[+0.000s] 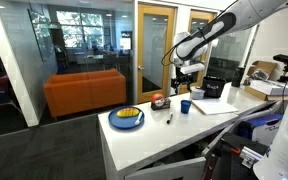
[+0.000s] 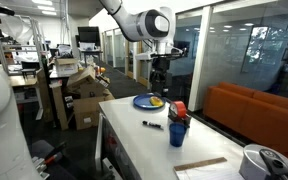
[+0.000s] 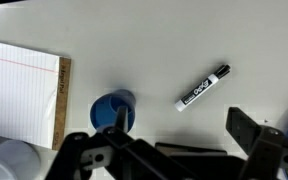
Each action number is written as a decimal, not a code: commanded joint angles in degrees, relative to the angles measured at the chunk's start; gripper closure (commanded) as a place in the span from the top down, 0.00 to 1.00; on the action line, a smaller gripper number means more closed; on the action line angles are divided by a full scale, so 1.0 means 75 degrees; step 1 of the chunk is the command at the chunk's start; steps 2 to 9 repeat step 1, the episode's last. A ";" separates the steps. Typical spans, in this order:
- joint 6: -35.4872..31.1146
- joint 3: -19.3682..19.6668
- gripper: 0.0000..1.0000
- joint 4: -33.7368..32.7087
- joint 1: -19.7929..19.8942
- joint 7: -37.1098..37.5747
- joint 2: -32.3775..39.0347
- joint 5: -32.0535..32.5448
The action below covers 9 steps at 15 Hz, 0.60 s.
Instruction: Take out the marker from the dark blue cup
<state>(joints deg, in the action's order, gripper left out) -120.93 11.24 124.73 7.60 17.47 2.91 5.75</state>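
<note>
The dark blue cup (image 3: 110, 108) stands on the white table and shows in both exterior views (image 1: 185, 106) (image 2: 177, 131). Nothing stands inside the cup. A marker (image 3: 204, 88), white with a black cap, lies flat on the table beside the cup (image 1: 169, 118) (image 2: 152, 125). My gripper (image 3: 169, 150) is open and empty. It hangs well above the table in both exterior views (image 1: 185, 73) (image 2: 160, 72), with the cup below its left finger in the wrist view.
A wide blue plate with yellow contents (image 1: 126, 118) (image 2: 147, 101) and a roll of red tape in a dispenser stand near the cup. A lined notepad (image 3: 19, 90) lies on the cup's other side. A metal pot (image 2: 263, 162) sits at the table's end.
</note>
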 commanded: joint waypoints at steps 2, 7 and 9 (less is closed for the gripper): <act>0.0022 -0.0074 1.00 -0.0015 0.0070 -0.0003 0.0001 0.0005; 0.0022 -0.0074 1.00 -0.0015 0.0070 -0.0003 0.0001 0.0005; 0.0022 -0.0074 1.00 -0.0015 0.0070 -0.0003 0.0001 0.0005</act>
